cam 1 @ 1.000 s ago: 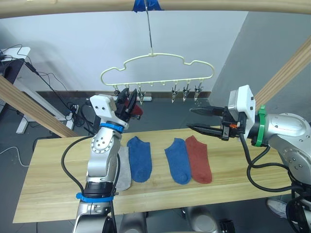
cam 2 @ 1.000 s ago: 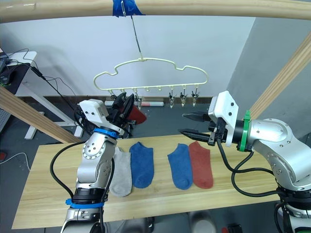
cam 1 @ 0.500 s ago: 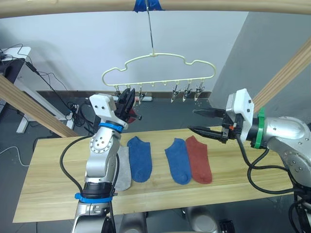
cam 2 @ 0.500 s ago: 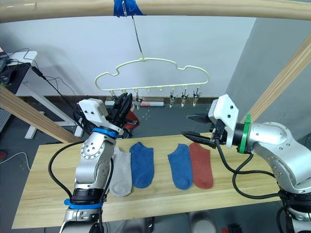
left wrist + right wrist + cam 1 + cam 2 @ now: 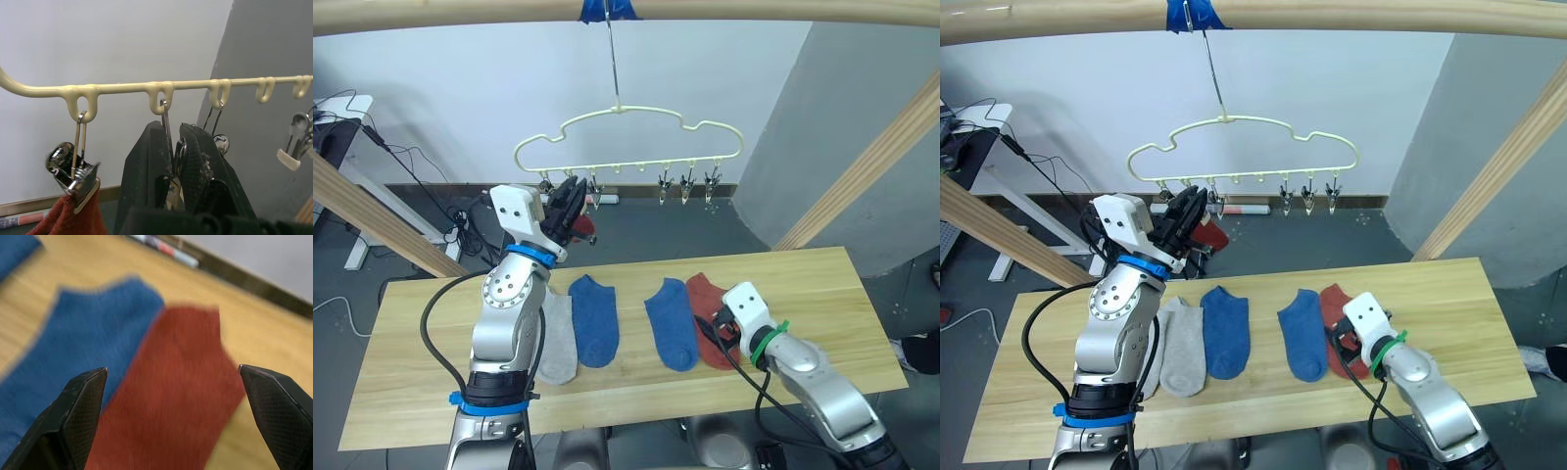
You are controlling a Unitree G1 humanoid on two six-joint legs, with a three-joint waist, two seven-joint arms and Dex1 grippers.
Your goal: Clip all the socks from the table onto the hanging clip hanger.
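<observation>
The pale yellow clip hanger (image 5: pixel 625 111) hangs by its hook from the top pole. My left gripper (image 5: pixel 171 128) is up at its left clips, shut on a metal clip (image 5: pixel 172 182). One dark red sock (image 5: pixel 584 226) hangs from the neighbouring clip (image 5: pixel 73 169). On the table (image 5: pixel 822 294) lie a grey sock (image 5: pixel 560 341), two blue socks (image 5: pixel 594 318) (image 5: pixel 671 325) and a dark red sock (image 5: pixel 181 396). My right gripper (image 5: pixel 172 369) hovers low over that red sock, open wide. A second grey sock (image 5: pixel 1150 352) lies partly behind my left arm.
A thick wooden pole (image 5: pixel 754 10) runs across the top, with slanted wooden beams at the right (image 5: pixel 862 166) and left (image 5: pixel 372 215). Several free clips (image 5: pixel 688 184) hang on the hanger's right half. Cables and a desk (image 5: pixel 337 108) stand behind on the left.
My right gripper has dropped from chest height at the right to just above the dark red sock on the table. The left gripper stays at the clips, having closed further on the one beside the hanging sock.
</observation>
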